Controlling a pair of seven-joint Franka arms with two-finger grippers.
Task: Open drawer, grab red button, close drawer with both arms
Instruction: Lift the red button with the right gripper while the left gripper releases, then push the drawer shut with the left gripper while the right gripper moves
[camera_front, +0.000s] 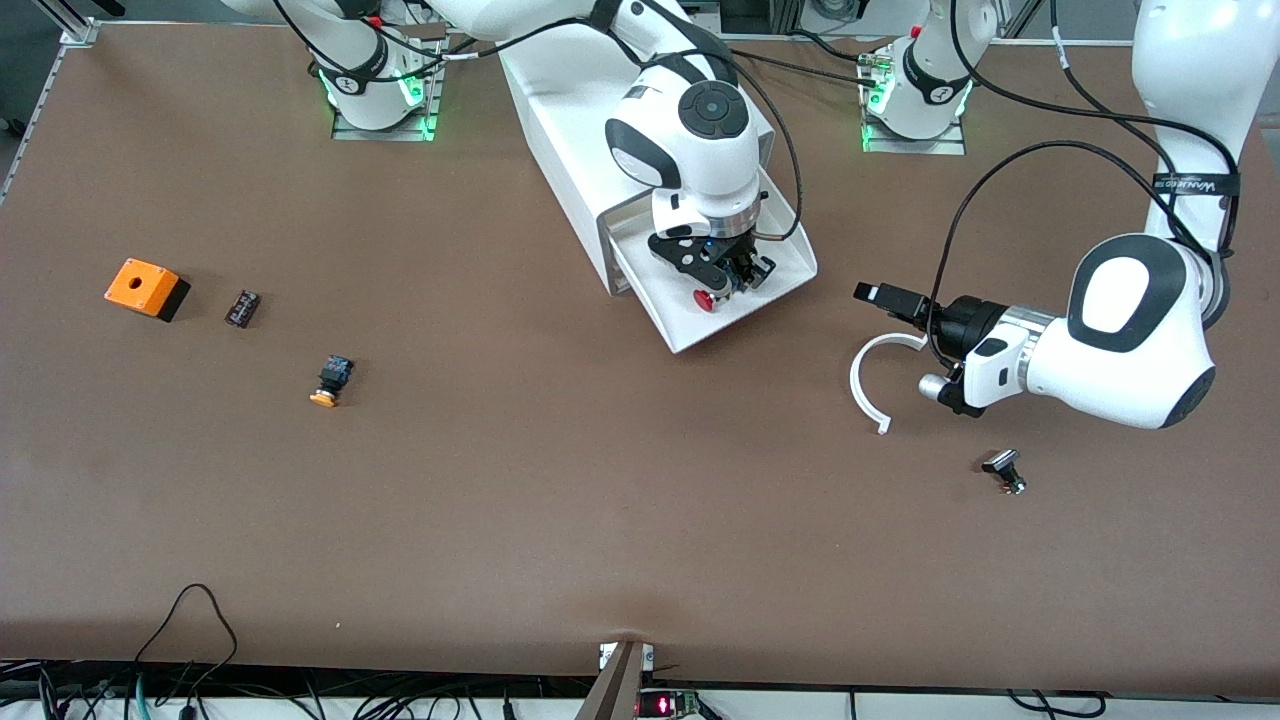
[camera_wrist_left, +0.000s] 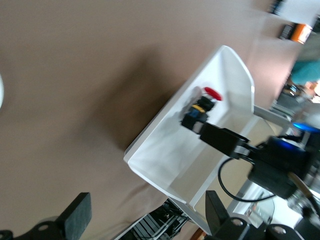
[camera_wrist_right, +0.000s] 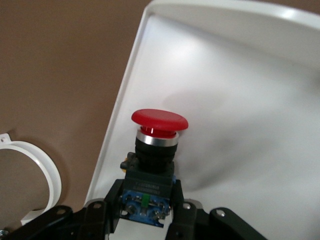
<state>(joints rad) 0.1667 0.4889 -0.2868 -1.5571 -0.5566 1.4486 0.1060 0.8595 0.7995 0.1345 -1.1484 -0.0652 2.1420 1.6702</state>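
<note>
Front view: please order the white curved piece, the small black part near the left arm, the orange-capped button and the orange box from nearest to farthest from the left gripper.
From the left gripper:
1. White curved piece, directly beside it.
2. Small black part, nearer the front camera.
3. Orange-capped button, toward the right arm's end.
4. Orange box, farthest toward that end.

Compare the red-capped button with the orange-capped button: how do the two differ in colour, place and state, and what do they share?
The red-capped button lies in the open drawer; the orange-capped button lies on the bare table, toward the right arm's end. The right gripper is shut on the red-capped button; the orange-capped button is untouched. Their caps differ: red against orange. Both have a round cap on a dark body. The left gripper waits open beside the drawer.
</note>
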